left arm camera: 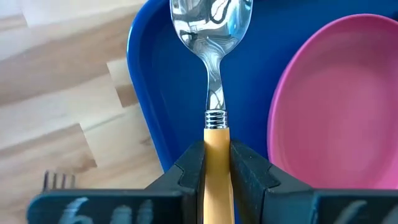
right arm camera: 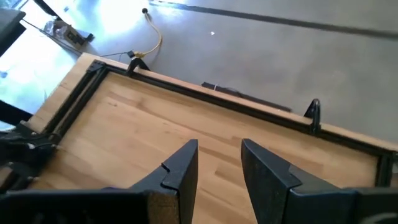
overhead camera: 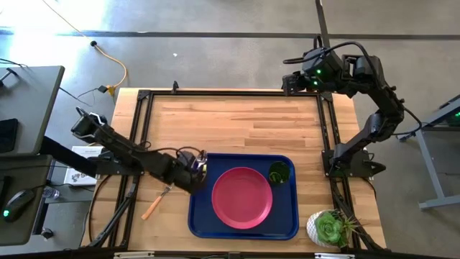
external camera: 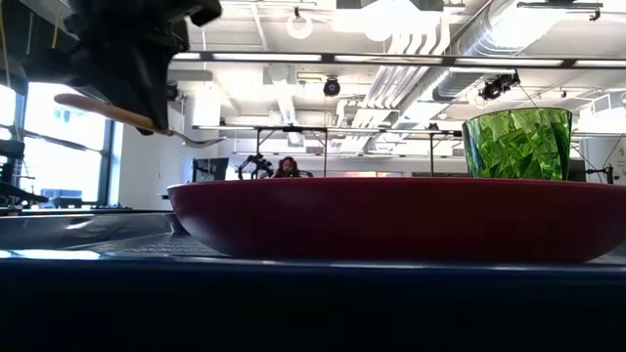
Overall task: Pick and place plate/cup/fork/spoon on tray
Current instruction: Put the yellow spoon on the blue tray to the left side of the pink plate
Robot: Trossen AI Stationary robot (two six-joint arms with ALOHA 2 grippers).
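Left gripper (left arm camera: 217,177): closed tight on the spoon's yellow-orange handle, one dark finger (left arm camera: 189,171) pressed on each side. From above it sits at the tray's left rim (overhead camera: 194,167), though the fingers themselves are lost under the dark wrist there.
Spoon (left arm camera: 211,37): held clear of the tray floor, bowl pointing out over the blue, just beside the plate's edge. The bowl's tip is cut off at the frame edge in the wrist view. At table level only the handle (external camera: 103,110) and a thin curve of metal show, jutting from the dark gripper mass.
Tray (overhead camera: 201,219): near front edge of the table, right of centre. At table level its rim is a dark band (external camera: 313,293) filling the foreground and hiding the floor.
Plate (overhead camera: 242,197): lying flat in the middle of the tray; in the low view it blocks most of what is behind it.
Cup (overhead camera: 279,173): upright in the tray's far right corner, just beside the plate. Only its upper part (external camera: 516,143) rises above the plate rim at table level.
Fork (overhead camera: 156,203): on bare wood left of the tray, apart from it, handle toward the front edge. Tines small and hard to make out from above; a few tips (left arm camera: 58,180) peek into the left wrist view.
Right gripper (right arm camera: 219,165): parked high over the far right corner of the table, fingers parted, nothing between them.
Succulent (overhead camera: 332,227): in a white pot at the front right corner, off the tray.
Person (external camera: 288,168): far back in the room, tiny, mostly hidden behind the plate.
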